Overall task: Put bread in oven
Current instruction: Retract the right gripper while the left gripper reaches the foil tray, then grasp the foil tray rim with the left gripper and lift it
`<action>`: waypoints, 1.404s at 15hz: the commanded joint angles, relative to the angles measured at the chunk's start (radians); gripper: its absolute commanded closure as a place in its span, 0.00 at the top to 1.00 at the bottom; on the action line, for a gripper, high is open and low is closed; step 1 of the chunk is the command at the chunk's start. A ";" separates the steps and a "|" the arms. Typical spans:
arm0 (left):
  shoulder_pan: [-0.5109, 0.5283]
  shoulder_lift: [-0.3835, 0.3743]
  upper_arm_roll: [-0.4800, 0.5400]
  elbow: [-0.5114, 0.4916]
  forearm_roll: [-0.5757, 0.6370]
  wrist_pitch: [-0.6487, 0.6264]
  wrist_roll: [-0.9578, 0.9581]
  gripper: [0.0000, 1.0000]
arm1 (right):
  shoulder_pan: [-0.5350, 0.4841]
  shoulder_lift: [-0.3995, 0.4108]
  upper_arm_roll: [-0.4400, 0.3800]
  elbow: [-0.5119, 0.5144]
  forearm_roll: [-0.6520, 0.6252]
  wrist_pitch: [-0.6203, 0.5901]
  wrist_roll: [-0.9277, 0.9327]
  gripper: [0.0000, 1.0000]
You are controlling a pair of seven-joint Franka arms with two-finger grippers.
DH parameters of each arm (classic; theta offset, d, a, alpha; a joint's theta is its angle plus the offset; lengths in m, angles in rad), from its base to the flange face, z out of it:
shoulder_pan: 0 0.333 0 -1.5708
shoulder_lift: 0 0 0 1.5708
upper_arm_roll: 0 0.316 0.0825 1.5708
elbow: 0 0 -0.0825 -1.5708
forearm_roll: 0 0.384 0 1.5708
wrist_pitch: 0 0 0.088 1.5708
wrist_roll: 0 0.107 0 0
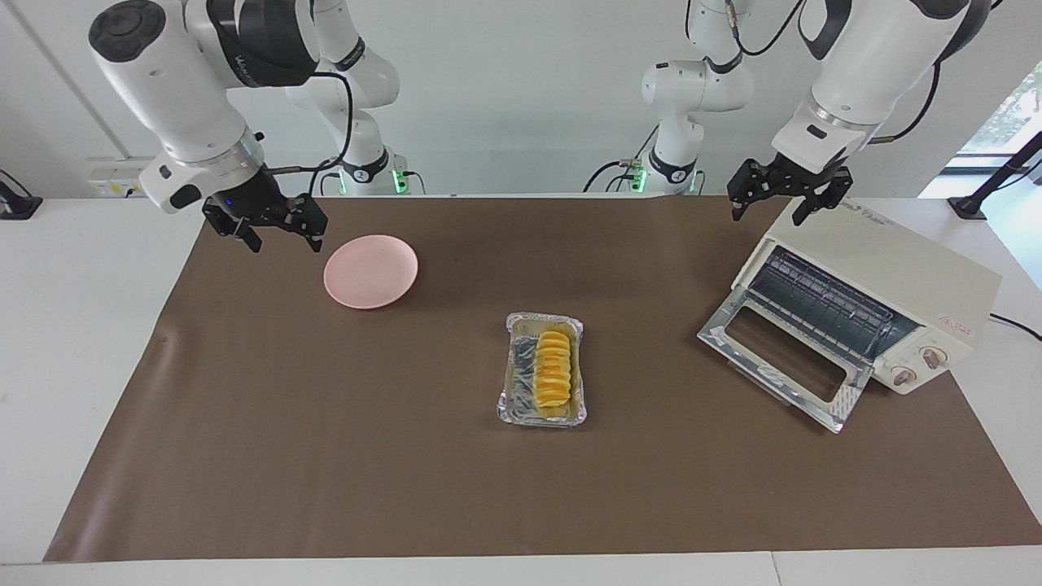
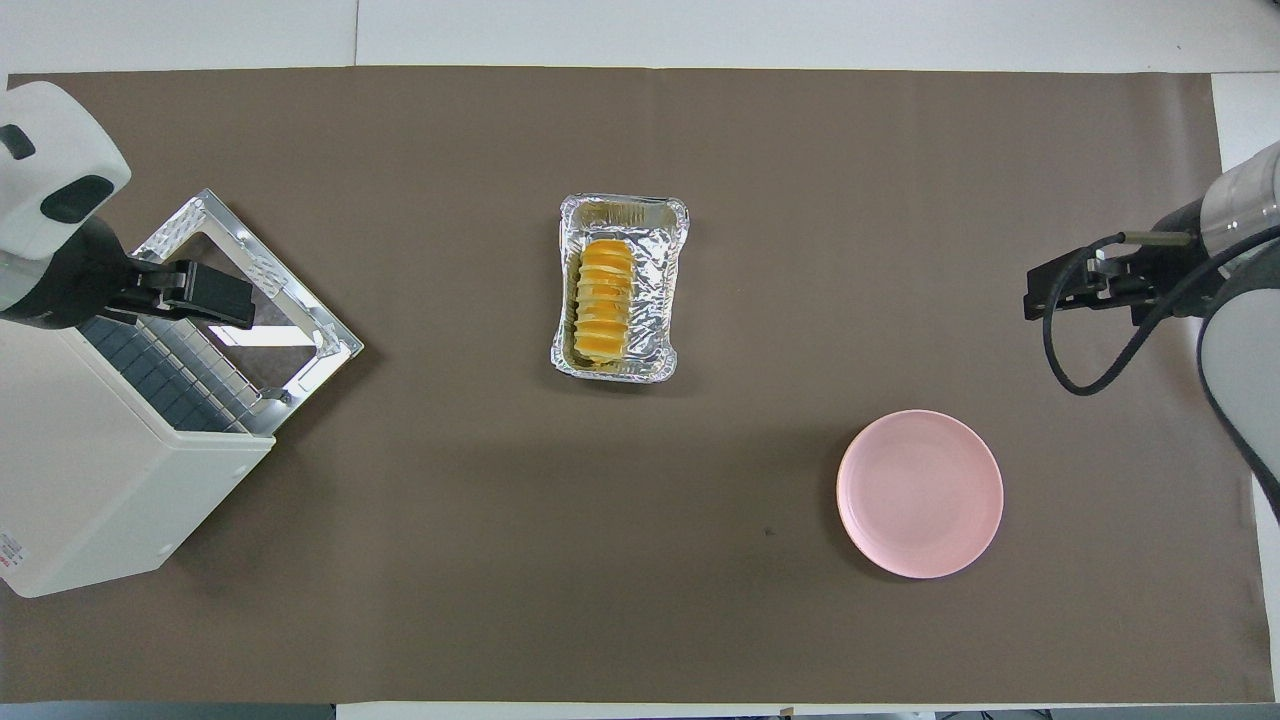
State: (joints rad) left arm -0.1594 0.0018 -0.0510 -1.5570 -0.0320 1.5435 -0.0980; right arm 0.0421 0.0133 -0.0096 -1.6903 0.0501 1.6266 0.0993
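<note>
The bread [image 1: 553, 373] [image 2: 603, 300], a ridged yellow-orange loaf, lies in a silver foil tray [image 1: 513, 382] [image 2: 660, 290] at the middle of the brown mat. The cream-white oven [image 1: 895, 268] [image 2: 90, 480] stands at the left arm's end of the table. Its glass door [image 1: 777, 358] [image 2: 250, 270] is dropped open and the metal rack shows inside. My left gripper [image 1: 769, 213] [image 2: 240, 305] hangs open over the oven's open front, holding nothing. My right gripper [image 1: 285, 242] [image 2: 1035, 295] is open and empty over the mat beside the pink plate.
A round pink plate [image 1: 371, 271] [image 2: 920, 493] sits nearer to the robots than the tray, toward the right arm's end. The brown mat [image 1: 326, 448] covers most of the white table.
</note>
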 commanded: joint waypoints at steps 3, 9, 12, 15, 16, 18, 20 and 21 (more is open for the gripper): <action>-0.060 0.087 0.003 0.078 -0.044 0.035 -0.077 1.00 | -0.040 -0.039 0.013 -0.075 -0.019 0.088 -0.029 1.00; -0.276 0.452 0.016 0.438 -0.049 -0.039 -0.190 1.00 | -0.045 -0.032 0.013 -0.055 -0.068 0.076 -0.033 1.00; -0.356 0.550 0.026 0.498 -0.060 -0.016 -0.283 1.00 | -0.044 -0.030 0.013 -0.054 -0.070 0.072 -0.039 1.00; -0.433 0.616 0.057 0.534 -0.060 0.030 -0.345 1.00 | -0.042 -0.035 0.013 -0.060 -0.070 0.068 -0.038 1.00; -0.456 0.624 0.053 0.526 -0.055 0.052 -0.380 1.00 | -0.042 -0.035 0.013 -0.060 -0.070 0.067 -0.038 1.00; -0.532 0.665 0.075 0.505 -0.033 0.110 -0.467 1.00 | -0.042 -0.035 0.013 -0.061 -0.070 0.067 -0.038 1.00; -0.545 0.697 0.076 0.465 -0.035 0.217 -0.523 1.00 | -0.044 -0.042 0.013 -0.063 -0.070 0.058 -0.035 1.00; -0.548 0.716 0.077 0.463 -0.035 0.254 -0.525 1.00 | -0.041 -0.049 0.014 -0.061 -0.070 0.056 -0.036 1.00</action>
State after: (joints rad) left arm -0.7003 0.6879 0.0069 -1.0858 -0.0706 1.7322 -0.6072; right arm 0.0138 -0.0124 -0.0081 -1.7459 -0.0025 1.6960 0.0910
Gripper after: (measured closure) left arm 0.000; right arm 0.000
